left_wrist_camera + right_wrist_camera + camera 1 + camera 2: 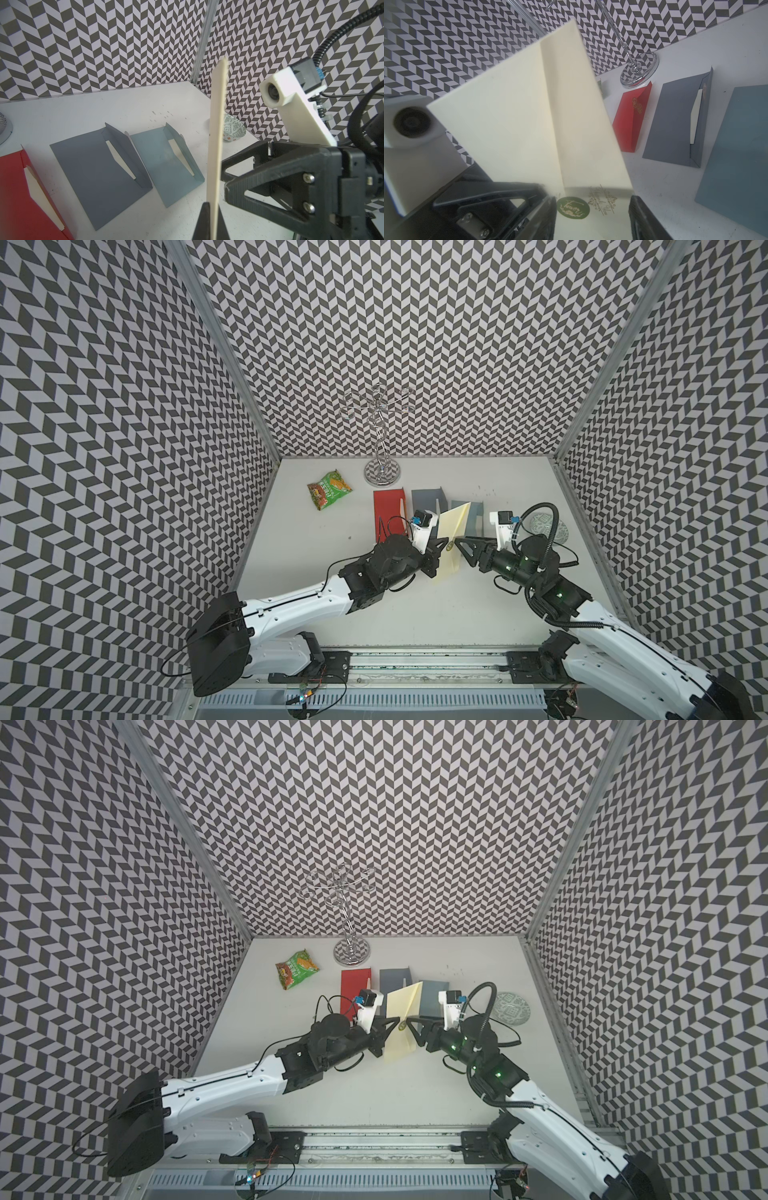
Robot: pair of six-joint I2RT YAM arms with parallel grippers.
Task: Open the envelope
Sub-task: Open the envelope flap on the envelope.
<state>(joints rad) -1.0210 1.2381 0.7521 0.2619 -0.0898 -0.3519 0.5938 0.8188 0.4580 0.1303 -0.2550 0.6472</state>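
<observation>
Paper this thin should be light, bendable and easily torn. The cream envelope (451, 526) stands edgewise over the table (415, 614), one edge pinched between the left fingers (201, 224). The right fingers (641, 220), spread, flank its green seal (573, 207), the likely place to lift.

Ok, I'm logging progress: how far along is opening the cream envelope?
Done: the cream envelope stands upright, pinched in the shut left gripper. In hand: the right gripper is open and up close to the green sticker sealing the flap. Left: the sticker looks unbroken, so peeling it and lifting the flap are not yet done.
</observation>
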